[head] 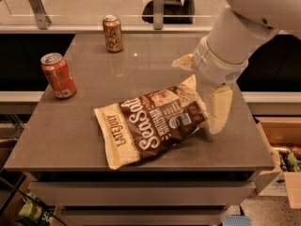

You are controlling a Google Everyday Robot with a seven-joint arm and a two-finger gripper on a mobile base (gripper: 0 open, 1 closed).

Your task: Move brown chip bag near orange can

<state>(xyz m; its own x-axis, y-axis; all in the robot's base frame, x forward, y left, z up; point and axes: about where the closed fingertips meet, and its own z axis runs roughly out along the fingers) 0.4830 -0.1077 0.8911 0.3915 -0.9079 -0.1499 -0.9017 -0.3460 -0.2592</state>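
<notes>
Well, the hand [194, 95] hangs low over the right end of the bag [150, 126], spread wide and holding nothing. One of its cream fingers [218, 108] points down just past the bag's right edge, and the other juts left above the upper corner, so that corner sits roughly between them. Whether either finger touches the film I cannot tell. The bag lies flat and slantwise on the front half of the worktop [70, 126], its left end close to the front edge. The orange can [113, 33] stands upright well apart from it at the back, left of centre. A red can [58, 75] stands near the left edge. The likeliest trouble is the grasp. A pinch on only the flat sealed end of slick, crinkly film could slide off once the bag's weight hangs from it. A bite taken too shallow might catch nothing at all. If the fingers press down instead of closing around the end, they could shove the bag toward the front edge. On the way back, so large a bag held by one end may swing or trail. That could knock over either can, the orange one above all if the bag is set down too close.
</notes>
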